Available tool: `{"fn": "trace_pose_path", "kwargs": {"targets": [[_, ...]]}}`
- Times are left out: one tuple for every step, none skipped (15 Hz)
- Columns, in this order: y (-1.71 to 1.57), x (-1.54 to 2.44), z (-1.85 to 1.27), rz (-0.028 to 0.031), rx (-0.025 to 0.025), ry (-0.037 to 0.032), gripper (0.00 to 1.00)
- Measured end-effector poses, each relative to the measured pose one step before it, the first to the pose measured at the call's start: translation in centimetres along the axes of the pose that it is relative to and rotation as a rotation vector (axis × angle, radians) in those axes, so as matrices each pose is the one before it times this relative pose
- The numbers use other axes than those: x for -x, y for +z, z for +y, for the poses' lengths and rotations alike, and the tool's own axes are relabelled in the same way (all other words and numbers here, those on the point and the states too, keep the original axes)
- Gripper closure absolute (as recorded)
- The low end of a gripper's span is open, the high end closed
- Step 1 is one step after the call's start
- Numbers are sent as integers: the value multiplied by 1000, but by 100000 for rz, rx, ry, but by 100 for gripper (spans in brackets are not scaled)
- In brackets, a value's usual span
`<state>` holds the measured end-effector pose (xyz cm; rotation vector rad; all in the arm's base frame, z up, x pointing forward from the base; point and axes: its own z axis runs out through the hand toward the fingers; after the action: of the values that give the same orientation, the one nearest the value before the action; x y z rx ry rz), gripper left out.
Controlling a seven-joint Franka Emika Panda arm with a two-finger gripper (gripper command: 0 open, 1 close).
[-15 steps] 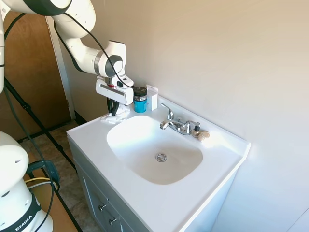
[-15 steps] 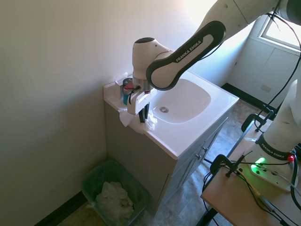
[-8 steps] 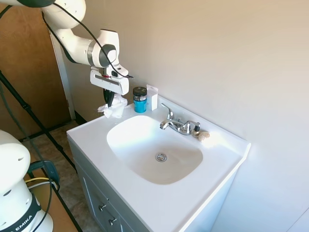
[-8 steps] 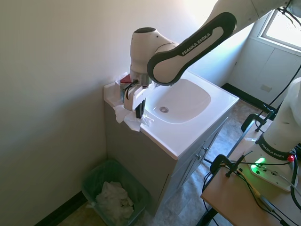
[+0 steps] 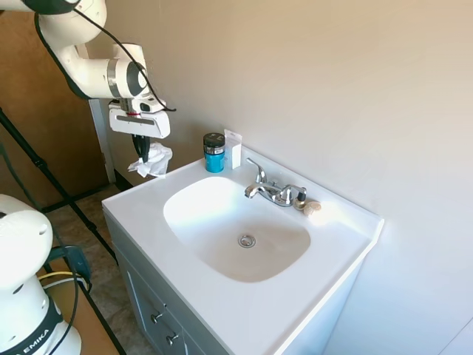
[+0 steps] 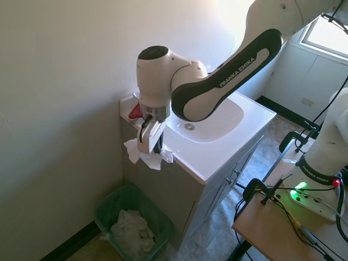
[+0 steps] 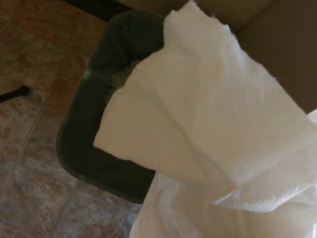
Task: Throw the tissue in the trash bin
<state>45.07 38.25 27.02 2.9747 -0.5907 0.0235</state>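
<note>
White paper, tissue (image 5: 153, 160): crumpled wad hanging from the gripper (image 5: 140, 157), left of centre in the first exterior view; loose folds droop below and to the sides of the fingers.
Gripper jaws: closed down narrow, pinching the tissue's upper part; fingers point down.
Gripper position: off the vanity's corner, past the counter edge (image 5: 122, 198); no contact with the counter visible.
Second exterior view: tissue (image 6: 142, 157) hangs at centre left of the frame, in front of the cabinet's side panel (image 6: 149, 190), in open air above the floor.
Trash bin (image 6: 130, 223): dark green, translucent, on the floor at lower left of the second exterior view, against the wall and beside the cabinet; white crumpled paper (image 6: 132, 231) already lies inside.
Tissue to bin: well apart vertically; the bin sits below the wad, whether straight below cannot be told.
Wrist view: tissue (image 7: 213, 144) fills the right and centre of the frame; the bin's dark rim (image 7: 79, 148) shows behind it at left, over brown floor tiles (image 7: 25, 198).
Open room: free air between wad and bin mouth; wall to one side, cabinet side to the other.
Counter: blue jar with black lid (image 5: 214, 152) and white card (image 5: 233, 149) stand at the back corner near the wall, faucet (image 5: 270, 189) behind the basin (image 5: 236, 225).
Beige lump (image 5: 311, 208): just beside the faucet, on the right.
</note>
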Motion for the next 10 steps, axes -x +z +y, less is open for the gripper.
{"fn": "trace_pose_path", "kwargs": {"targets": [[0, 236, -1328, 549, 352, -275, 100], [160, 227, -1233, 392, 443, -219, 100], [289, 296, -1157, 11, 617, -147, 100], [586, 238, -957, -470, 884, -78, 100], [651, 207, -720, -740, 1053, -232, 100], [595, 86, -529, -510, 1385, -278, 0], [478, -52, -376, -382, 1275, -111, 0], [226, -100, -253, -269, 694, 57, 0], [-7, -173, -157, -90, 199, 211, 0], [-48, -152, -46, -16, 233, 217, 0]]}}
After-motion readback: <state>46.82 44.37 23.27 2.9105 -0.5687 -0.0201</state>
